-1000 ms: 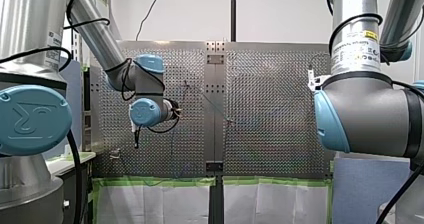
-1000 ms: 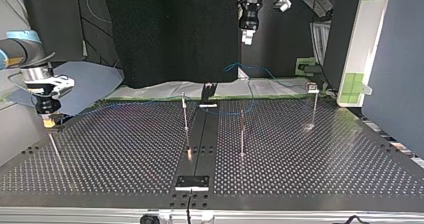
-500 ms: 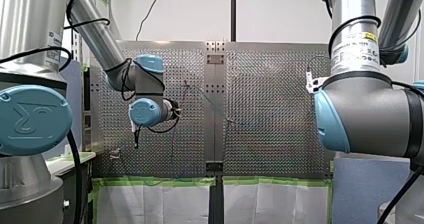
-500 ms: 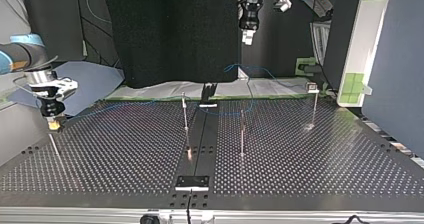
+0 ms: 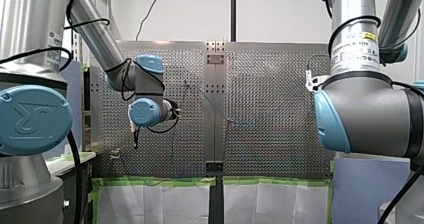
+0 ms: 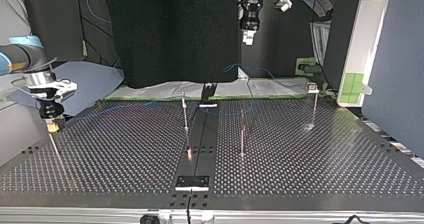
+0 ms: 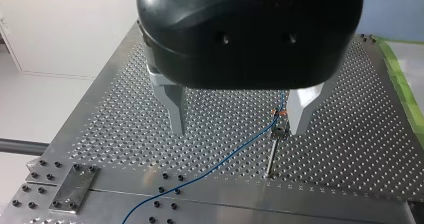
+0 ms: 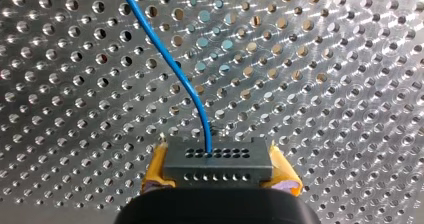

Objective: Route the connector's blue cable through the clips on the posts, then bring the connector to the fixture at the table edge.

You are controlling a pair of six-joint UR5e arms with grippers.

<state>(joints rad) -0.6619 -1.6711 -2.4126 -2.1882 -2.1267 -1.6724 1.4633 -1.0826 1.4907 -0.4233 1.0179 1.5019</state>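
Observation:
In the right wrist view a dark grey connector [image 8: 218, 163] sits between yellow pads [image 8: 156, 170], and my right gripper [image 8: 220, 176] is shut on it. Its blue cable [image 8: 170, 59] rises from the connector over the perforated table. At the top view's left that gripper [image 6: 51, 126] hangs just above a thin post [image 6: 55, 149]. My left gripper [image 7: 236, 129] is open, its metal fingers [image 7: 175, 109] straddling empty space above the table. Beside one finger the cable [image 7: 235, 151] passes a clip on a post [image 7: 278, 130]. In the top view my left gripper [image 6: 248, 36] hangs high over the table's far edge.
Three more thin posts [image 6: 185, 113] [image 6: 242, 131] [image 6: 314, 104] stand across the perforated table [image 6: 310, 164]. A black bracket [image 6: 208, 91] stands at the far edge of the centre strip, a small plate [image 6: 192, 182] at its near edge. Green tape lines the far edge.
My right gripper with the connector has shifted slightly toward the top view's right and a little lower. My left arm has stayed still.

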